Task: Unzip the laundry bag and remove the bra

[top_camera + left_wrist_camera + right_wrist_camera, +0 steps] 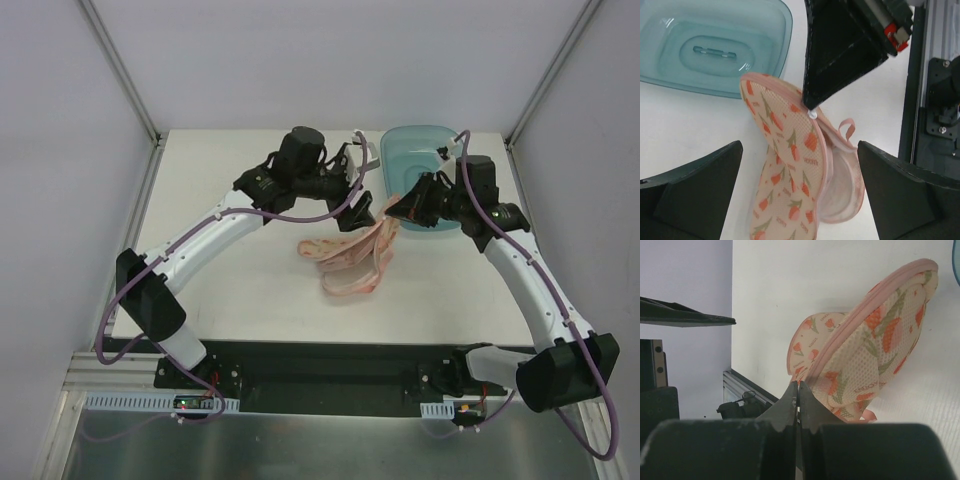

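Left gripper (pixel 799 145): jaws wide apart, holding nothing. It hovers over the bag (pixel 790 190), which lies between and below its fingers without touching either.

Bag: on the table (pixel 230 290), one end lifted. Its raised edge meets the right gripper's tip just ahead of the left jaws. Seam gapes on the side toward the left gripper's right finger, pale lining showing. Bra not in view, presumably inside.

Right gripper (pixel 798 385): fingers pressed together, clamped on the pink zip edging at a small white piece, likely the pull.

Step, as judged: unzipping, partly done. Zip looks open along one side; how far it runs cannot be told.

Next move calls for the left jaws to drop and pin the printed mesh while the right draws the pull on round the curve. Reaching in for the bra comes later.

Room: bare table on both sides of the left jaws. Basin (pixel 775 55) sits just beyond the bag's lifted end, tight for a pull that way. Toward the arm bases there is more room.
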Controlling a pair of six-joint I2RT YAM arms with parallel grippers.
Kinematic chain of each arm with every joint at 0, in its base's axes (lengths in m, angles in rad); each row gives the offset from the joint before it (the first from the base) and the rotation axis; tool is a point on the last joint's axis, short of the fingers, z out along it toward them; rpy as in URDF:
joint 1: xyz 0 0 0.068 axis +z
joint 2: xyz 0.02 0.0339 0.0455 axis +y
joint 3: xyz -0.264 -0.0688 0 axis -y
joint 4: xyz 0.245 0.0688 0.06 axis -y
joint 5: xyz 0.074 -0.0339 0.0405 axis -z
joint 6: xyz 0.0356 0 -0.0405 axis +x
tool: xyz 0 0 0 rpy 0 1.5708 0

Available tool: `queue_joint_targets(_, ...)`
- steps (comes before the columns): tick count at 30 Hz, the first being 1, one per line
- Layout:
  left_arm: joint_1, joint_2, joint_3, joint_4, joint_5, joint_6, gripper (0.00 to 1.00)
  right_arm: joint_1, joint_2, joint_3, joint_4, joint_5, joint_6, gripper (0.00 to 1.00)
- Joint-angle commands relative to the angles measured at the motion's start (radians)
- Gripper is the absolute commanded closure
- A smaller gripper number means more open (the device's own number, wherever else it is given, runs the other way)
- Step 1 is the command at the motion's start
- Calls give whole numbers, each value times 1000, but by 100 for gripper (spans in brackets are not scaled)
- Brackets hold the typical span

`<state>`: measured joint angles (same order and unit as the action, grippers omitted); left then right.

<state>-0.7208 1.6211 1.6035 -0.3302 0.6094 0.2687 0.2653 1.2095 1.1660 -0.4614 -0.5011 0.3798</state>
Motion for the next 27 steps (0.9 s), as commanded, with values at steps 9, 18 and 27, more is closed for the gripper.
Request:
queue_joint_targets(9, -173, -116, -299, 454, -506, -476, 1, 9, 18, 37, 13, 15, 13, 99)
queue_joint_targets(18, -197, -64, -340, 577, -568, -479, 3, 8, 7, 43, 10, 9, 11, 99)
queue_joint_targets(27, -197, -64, -349, 550, -511, -484, 54, 8, 4, 44, 4, 16, 13, 99)
